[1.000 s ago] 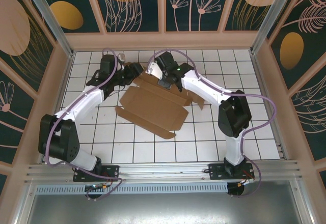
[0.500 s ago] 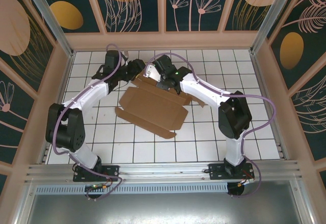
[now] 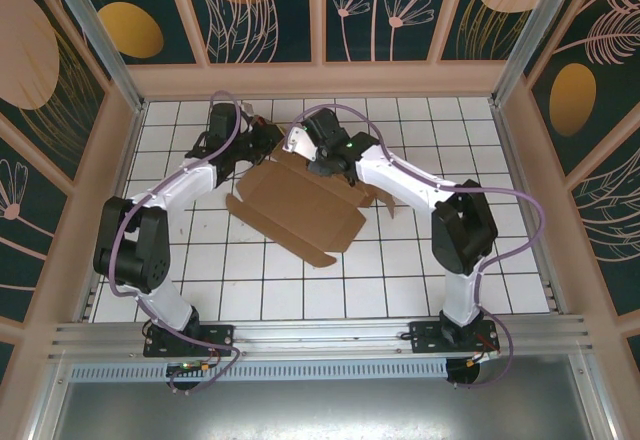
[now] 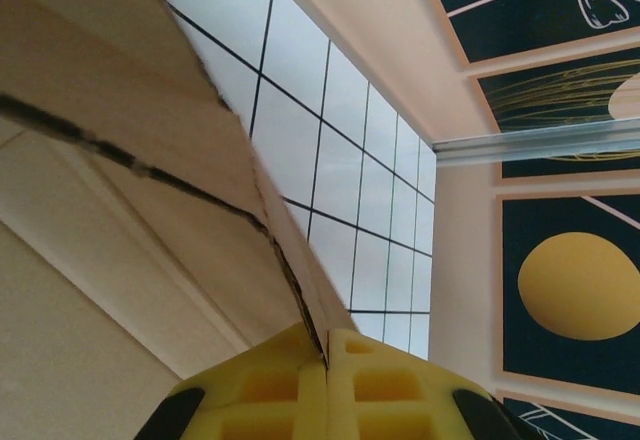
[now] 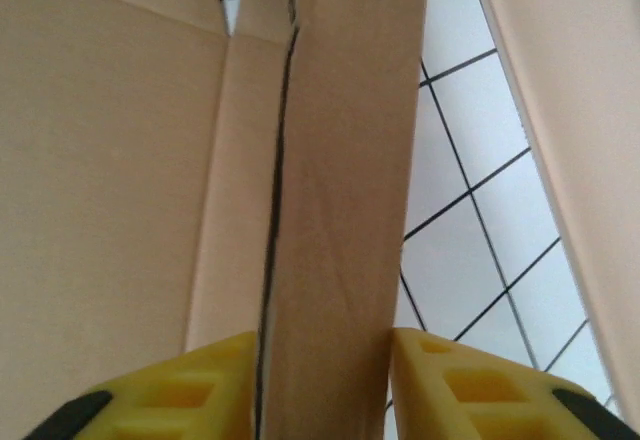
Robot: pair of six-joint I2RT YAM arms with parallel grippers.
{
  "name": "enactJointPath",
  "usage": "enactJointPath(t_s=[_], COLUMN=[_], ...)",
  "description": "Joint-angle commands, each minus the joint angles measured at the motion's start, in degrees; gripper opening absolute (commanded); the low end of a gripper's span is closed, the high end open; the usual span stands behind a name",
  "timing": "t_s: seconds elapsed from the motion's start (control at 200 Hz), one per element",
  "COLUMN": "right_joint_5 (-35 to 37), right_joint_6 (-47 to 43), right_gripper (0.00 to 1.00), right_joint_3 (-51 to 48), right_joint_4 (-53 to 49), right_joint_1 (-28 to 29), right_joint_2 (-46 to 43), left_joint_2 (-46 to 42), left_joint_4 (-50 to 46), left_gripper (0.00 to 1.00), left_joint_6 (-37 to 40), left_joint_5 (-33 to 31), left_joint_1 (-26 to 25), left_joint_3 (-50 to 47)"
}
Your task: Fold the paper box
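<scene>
Clamping box (image 3: 300, 208) flap in left end effector (image 4: 326, 352), upper centre of frame; straddling another flap, right end effector (image 5: 322, 345) parted.

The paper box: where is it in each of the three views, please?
Top external: the paper box lies at the centre, slightly toward the far side.
Left wrist: left half, edge running diagonally.
Right wrist: left and centre.
Shared landmark: the white tiled floor.

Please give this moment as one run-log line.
left gripper: shut on paper box edge | right gripper: open, flap between jaws | fold: unfinished
</scene>
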Motion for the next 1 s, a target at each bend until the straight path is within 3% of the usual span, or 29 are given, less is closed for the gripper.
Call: enactJointPath(t_s=[0.0, 0.04, 0.185, 0.255, 0.39, 0.49, 0.641, 0.786, 0.881, 0.996], right_joint_5=[-8.46, -10.79, -29.32, -33.8, -34.91, -27.89, -26.11, -22.88, -26.74, -25.34], right_joint_6=[2.96, 5.13, 17.11, 23.01, 33.52, 40.45, 48.03, 63.37, 71.47, 80.82], right_gripper=[0.45, 0.47, 0.47, 0.47, 0.43, 0.43, 0.48, 0.42, 0.43, 0.45], right_joint_3=[-0.22, 0.03, 5.11, 5.37, 1.43, 0.28, -4.65, -10.47, -13.17, -17.3], right_joint_4=[1.21, 1.39, -1.09, 0.44, 5.98, 5.74, 7.74, 11.23, 13.9, 15.92], right_joint_1=[-0.49, -1.31, -7.34, -10.0, -13.54, -14.9, -15.58, -16.03, -17.28, -17.77], right_joint_2=[-6.46, -7.48, -9.41, -10.55, -13.37, -14.19, -16.05, -17.86, -19.22, -22.43], left_joint_2=[0.68, 0.68, 3.56, 4.01, 4.16, 4.39, 3.56, 1.56, 2.09, 3.52], left_joint_4=[9.96, 13.08, 17.5, 18.78, 23.38, 29.46, 38.69, 44.64, 45.33, 44.0], left_gripper=[0.0, 0.0, 0.0, 0.0, 0.0, 0.0, 0.0, 0.0, 0.0, 0.0], left_joint_6=[0.25, -0.42, -1.31, -0.83, 0.55, 0.11, -1.52, -2.56, -2.81, -3.46], left_joint_5=[-3.08, -3.22, -3.41, -4.47, -5.5, -4.47, -3.34, -5.04, -5.73, -6.74], left_joint_1=[0.21, 0.18, 0.18, 0.19, 0.16, 0.24, 0.18, 0.22, 0.22, 0.23], left_joint_3=[-4.57, -6.2, -6.8, -6.76, -8.29, -10.23, -15.6, -19.92, -20.36, -19.47])
